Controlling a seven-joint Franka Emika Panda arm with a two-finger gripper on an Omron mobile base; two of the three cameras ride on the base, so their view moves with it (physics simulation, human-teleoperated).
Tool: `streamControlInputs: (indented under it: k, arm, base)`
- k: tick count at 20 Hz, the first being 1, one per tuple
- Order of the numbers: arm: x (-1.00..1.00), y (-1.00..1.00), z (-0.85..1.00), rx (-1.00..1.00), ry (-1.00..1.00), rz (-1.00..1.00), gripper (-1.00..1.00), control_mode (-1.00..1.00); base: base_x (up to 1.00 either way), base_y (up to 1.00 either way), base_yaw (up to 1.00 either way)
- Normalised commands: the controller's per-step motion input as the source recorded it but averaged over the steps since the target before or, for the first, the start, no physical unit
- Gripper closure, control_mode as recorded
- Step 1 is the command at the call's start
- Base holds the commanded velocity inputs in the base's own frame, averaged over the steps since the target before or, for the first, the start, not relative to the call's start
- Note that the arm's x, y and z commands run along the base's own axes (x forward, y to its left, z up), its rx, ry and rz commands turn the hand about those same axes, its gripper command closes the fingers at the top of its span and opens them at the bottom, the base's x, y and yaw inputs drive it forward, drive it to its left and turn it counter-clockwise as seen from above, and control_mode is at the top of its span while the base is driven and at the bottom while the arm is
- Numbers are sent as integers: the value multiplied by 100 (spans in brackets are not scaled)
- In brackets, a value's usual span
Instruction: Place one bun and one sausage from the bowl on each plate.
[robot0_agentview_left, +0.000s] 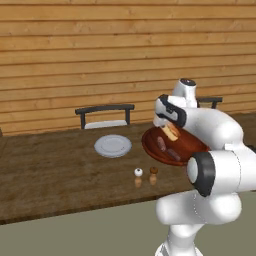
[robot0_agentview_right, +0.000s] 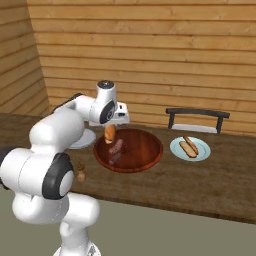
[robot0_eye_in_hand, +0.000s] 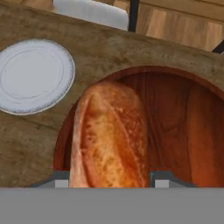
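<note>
My gripper (robot0_eye_in_hand: 111, 179) is shut on a golden bun (robot0_eye_in_hand: 109, 140), which hangs lifted over the left side of the wide reddish-brown wooden bowl (robot0_eye_in_hand: 183, 113). From the right base view the bun (robot0_agentview_right: 109, 134) dangles below the hand above the bowl (robot0_agentview_right: 145, 150), where a sausage (robot0_agentview_right: 116, 146) lies. Two sausages (robot0_agentview_left: 161, 143) show in the bowl (robot0_agentview_left: 192, 145) in the left base view. An empty grey plate (robot0_agentview_left: 113, 145) (robot0_eye_in_hand: 33, 74) sits to the bowl's left. A second plate (robot0_agentview_right: 202, 150) to the right carries a bun (robot0_agentview_right: 186, 148) and a sausage (robot0_agentview_right: 191, 143).
Two small shakers (robot0_agentview_left: 138, 173) (robot0_agentview_left: 153, 171) stand near the table's front edge, in front of the bowl. Dark chairs (robot0_agentview_left: 105, 116) (robot0_agentview_right: 196, 120) are pushed in at the far side of the wooden table (robot0_agentview_left: 50, 170). A plank wall stands behind.
</note>
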Motion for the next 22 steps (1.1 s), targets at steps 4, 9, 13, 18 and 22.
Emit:
streamControlInputs:
  k: [4, 9, 13, 18, 22]
  arm:
    - [-15, 100, 70, 1, -9, 0, 100, -100]
    - [-1, 100, 6, -1, 0, 2, 100, -100]
    - [0, 100, 0, 0, 0, 5, 100, -100]
    - [13, 95, 1, -7, 12, 2, 100, -100]
    - [5, 25, -15, -5, 15, 0, 100, -100]
  base:
    - [0, 0, 0]
    - [0, 0, 0]
    - [0, 0, 0]
    - [0, 0, 0]
    - [0, 0, 0]
